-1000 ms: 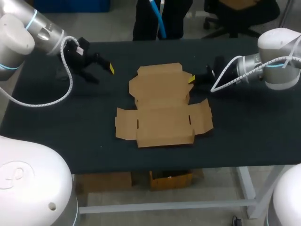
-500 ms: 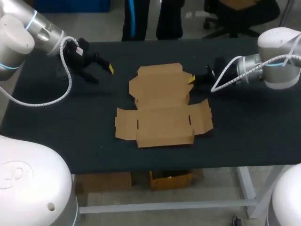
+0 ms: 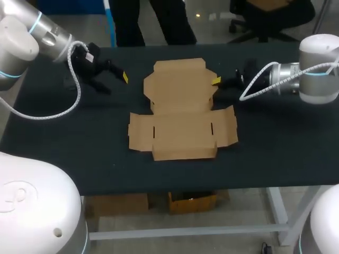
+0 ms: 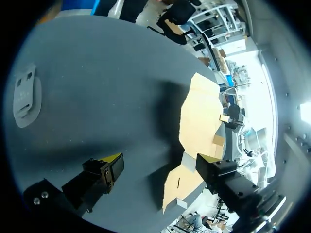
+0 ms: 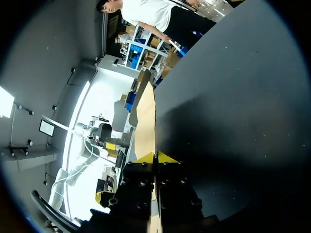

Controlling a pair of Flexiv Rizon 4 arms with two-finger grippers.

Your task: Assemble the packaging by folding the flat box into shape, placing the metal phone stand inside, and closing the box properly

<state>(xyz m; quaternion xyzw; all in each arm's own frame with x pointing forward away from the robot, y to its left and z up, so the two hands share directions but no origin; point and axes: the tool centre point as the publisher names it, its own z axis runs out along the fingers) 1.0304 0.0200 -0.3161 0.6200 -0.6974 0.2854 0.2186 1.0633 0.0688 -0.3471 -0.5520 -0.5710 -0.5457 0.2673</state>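
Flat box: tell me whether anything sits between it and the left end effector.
Nothing visible does. Only bare dark table lies between the open left end effector and the flat box, which lies unfolded to its side.

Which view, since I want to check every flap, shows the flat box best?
The head view: the flat box lies spread out, every flap visible. The left wrist view shows it slanted and partly hidden. The right wrist view sees only its thin edge, pinched in the right gripper.
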